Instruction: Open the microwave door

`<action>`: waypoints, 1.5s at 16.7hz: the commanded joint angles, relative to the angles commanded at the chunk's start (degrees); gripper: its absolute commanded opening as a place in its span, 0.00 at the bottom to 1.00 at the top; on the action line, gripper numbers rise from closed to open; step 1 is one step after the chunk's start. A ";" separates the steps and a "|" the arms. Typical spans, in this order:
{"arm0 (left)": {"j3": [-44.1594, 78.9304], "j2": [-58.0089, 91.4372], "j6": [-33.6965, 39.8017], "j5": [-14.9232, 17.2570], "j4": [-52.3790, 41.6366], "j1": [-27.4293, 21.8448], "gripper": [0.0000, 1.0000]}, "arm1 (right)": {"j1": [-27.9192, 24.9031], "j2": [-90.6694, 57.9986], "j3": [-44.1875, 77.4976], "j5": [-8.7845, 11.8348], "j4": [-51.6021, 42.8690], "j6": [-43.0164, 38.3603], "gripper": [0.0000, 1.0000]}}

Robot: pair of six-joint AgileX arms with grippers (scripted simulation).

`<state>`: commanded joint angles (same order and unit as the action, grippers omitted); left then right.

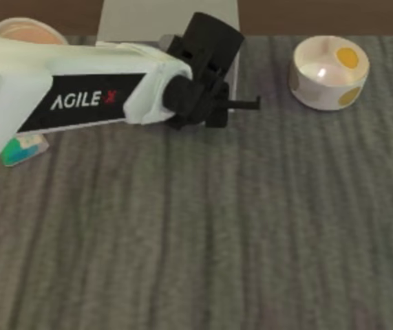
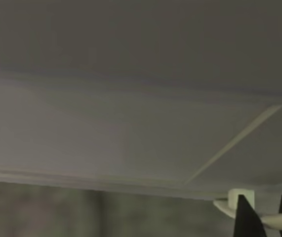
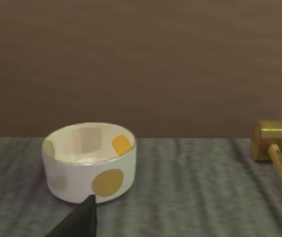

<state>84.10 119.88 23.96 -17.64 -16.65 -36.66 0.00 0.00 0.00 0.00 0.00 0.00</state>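
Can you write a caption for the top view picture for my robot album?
The left end effector reaches in at the front of the microwave, while a spotted white bowl sits to the right.

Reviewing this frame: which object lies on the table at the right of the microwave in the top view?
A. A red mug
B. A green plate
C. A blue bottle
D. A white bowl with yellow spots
D. In the top view a white bowl with yellow spots sits on the table right of the microwave, where the left gripper is working; the right wrist view shows the same bowl.
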 joint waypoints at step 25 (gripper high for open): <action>-2.96 -1.83 -2.43 1.79 1.82 0.39 0.00 | 0.00 0.00 0.00 0.00 0.00 0.00 1.00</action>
<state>81.14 118.05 21.53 -15.85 -14.83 -36.27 0.00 0.00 0.00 0.00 0.00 0.00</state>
